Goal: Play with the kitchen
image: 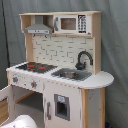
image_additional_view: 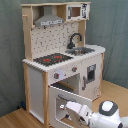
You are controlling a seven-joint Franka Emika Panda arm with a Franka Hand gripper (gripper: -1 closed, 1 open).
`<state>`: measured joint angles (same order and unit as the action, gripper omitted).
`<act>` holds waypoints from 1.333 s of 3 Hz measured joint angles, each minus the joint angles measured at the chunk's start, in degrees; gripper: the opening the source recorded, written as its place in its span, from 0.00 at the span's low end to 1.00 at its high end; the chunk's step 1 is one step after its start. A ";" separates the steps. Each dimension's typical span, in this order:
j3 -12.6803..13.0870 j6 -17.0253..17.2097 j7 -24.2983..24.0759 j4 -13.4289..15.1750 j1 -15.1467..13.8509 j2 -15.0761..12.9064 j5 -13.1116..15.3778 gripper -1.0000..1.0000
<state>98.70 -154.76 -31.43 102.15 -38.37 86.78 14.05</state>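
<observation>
The kitchen (image_additional_view: 62, 60) is filling both exterior views, its oven door (image_additional_view: 67, 102) hanging open at 6 o'clock; the gripper (image_additional_view: 64, 106) is reaching there, grasp state apparently unreadable; knobs, faucet untouched.

A big grey curtain (image: 114, 60) hangs at the back in both exterior views. It has soft folds and fills most of the space behind. Down low there is a wood floor (image_additional_view: 15, 119), light brown and smooth. In the first exterior view a bit of brown floor (image: 4, 111) shows at the first exterior view's left, though it may be a board.
</observation>
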 joint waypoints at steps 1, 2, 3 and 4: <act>1.90 4.68 -4.65 0.88 1.04 -0.14 0.00 1.00; 3.54 8.29 -9.10 1.84 1.66 -0.23 -0.01 1.00; 4.71 11.97 -14.20 3.18 2.08 -0.45 -0.03 1.00; 6.08 15.65 -18.96 4.53 2.64 -1.36 -0.11 1.00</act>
<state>104.78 -139.11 -50.39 106.67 -35.74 85.43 13.94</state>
